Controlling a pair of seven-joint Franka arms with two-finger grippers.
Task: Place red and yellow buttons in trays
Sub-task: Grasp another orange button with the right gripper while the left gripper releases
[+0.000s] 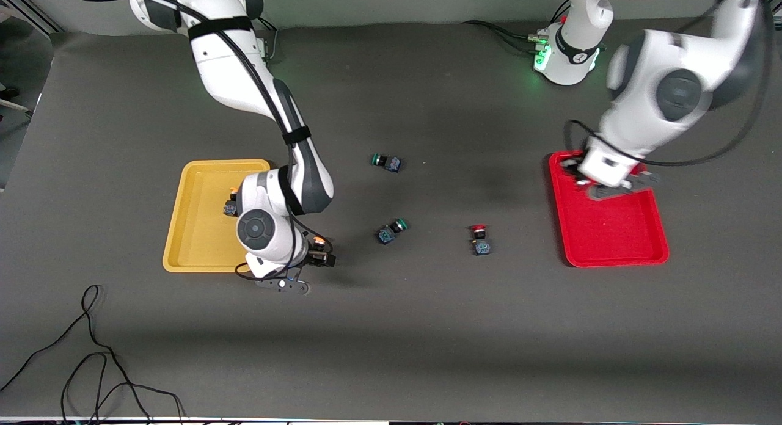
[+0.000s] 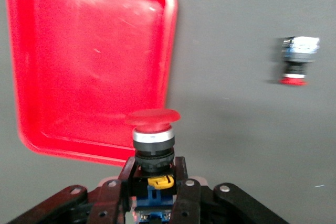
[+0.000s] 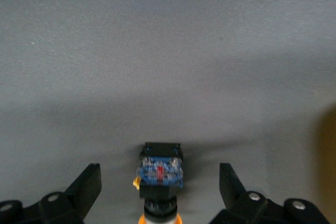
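My left gripper is shut on a red-capped button and holds it over the corner of the red tray that lies farther from the front camera; the tray also shows in the left wrist view. A second red button lies on the table between the trays, and also shows in the left wrist view. My right gripper is open, low beside the yellow tray, with a yellow-capped button on the table between its fingers. Another yellow button lies in the yellow tray.
Two green-capped buttons lie mid-table, one farther from the front camera and one nearer. Loose black cables lie near the table's front edge at the right arm's end.
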